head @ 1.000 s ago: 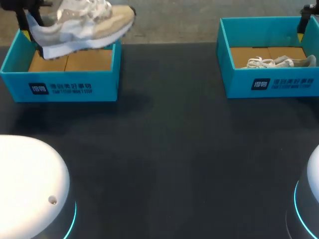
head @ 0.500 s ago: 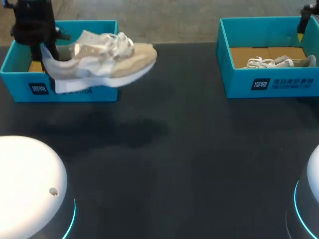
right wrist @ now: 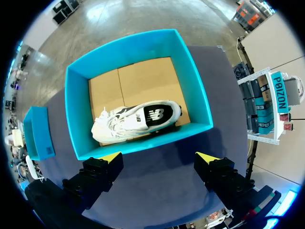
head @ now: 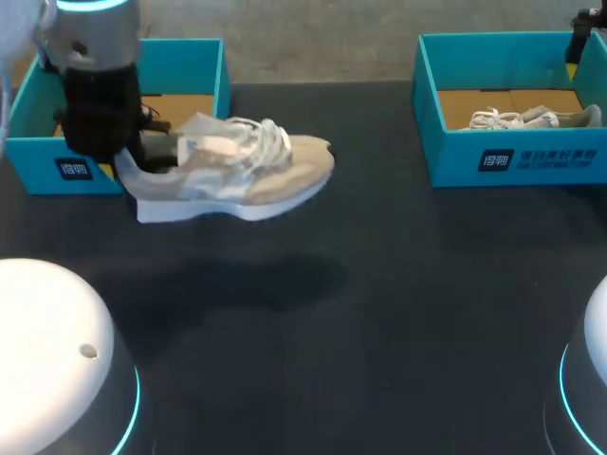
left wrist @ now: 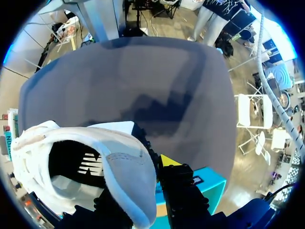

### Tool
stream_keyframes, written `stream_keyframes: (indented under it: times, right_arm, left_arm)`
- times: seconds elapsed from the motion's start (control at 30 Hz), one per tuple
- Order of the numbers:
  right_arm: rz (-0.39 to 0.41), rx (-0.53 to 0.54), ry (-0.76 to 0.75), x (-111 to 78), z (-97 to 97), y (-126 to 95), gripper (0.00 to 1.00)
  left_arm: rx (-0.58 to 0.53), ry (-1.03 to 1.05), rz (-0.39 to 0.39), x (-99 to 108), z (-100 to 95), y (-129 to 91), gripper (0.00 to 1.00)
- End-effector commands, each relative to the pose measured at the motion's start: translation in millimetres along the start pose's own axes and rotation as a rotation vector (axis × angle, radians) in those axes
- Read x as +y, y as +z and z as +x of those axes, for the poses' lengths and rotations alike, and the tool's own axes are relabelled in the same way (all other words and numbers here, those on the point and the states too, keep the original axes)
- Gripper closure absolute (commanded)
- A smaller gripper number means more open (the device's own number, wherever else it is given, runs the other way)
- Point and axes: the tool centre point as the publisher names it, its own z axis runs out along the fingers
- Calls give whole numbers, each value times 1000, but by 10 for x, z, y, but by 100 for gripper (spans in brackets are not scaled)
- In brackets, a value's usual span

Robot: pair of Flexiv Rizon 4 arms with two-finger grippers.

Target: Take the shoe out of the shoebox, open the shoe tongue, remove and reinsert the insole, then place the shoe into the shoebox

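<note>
over the table (head: 379,284) at left, left gripper (head: 136,159) clamps the shoe (head: 242,175) by its heel, just near the left shoebox (head: 194,57); far right, right gripper (right wrist: 159,157) hangs spread above the right shoebox (right wrist: 75,114).

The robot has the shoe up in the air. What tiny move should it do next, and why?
Probably lower the beige and white sneaker straight down onto the dark table. The left arm's fingers are shut on its heel, and the sneaker hangs above its shadow, clear of the teal shoebox. It likely needs to rest on the table before the tongue is opened.
</note>
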Motion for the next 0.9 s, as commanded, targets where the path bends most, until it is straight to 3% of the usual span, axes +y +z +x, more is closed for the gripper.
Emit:
stream_keyframes:
  times: [0.03,0.47,0.9]
  right_arm:
    - [-3,1,0,-11,-4,2,0]
    - [-3,1,0,-11,-4,2,0]
    - [-3,1,0,-11,-4,2,0]
  left_arm:
    - [12,11,-219,-109,-155,110,100]
    - [34,83,-145,-478,-686,469,100]
    - [52,119,-86,-658,-1151,872,100]
